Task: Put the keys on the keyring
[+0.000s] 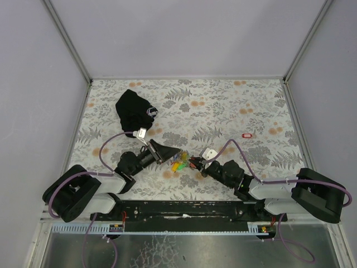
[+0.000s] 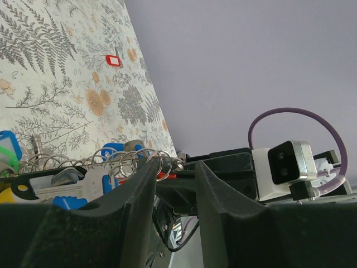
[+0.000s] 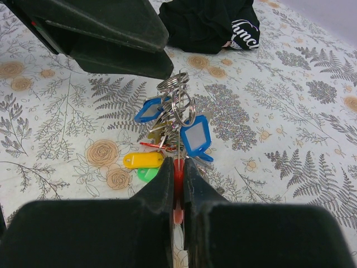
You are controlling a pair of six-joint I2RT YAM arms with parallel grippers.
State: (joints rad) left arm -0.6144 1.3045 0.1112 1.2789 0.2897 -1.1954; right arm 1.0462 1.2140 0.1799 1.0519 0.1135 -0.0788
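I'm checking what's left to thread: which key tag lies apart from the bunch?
The red tag, lying alone on the flowered cloth toward the right side; every other tag sits in the bunch at the near centre.

From the bunch of small plastic-tagged keys (image 1: 179, 162) — black cloth pouch (image 1: 135, 111) at eleven o'clock, lone red-tagged key (image 1: 247, 135) at two (both well apart).

pouch (image 1: 135, 113): black cloth, white logo, far-left of table | table (image 1: 223, 106): fern-and-flower patterned cloth; grey walls (image 1: 184, 33) around
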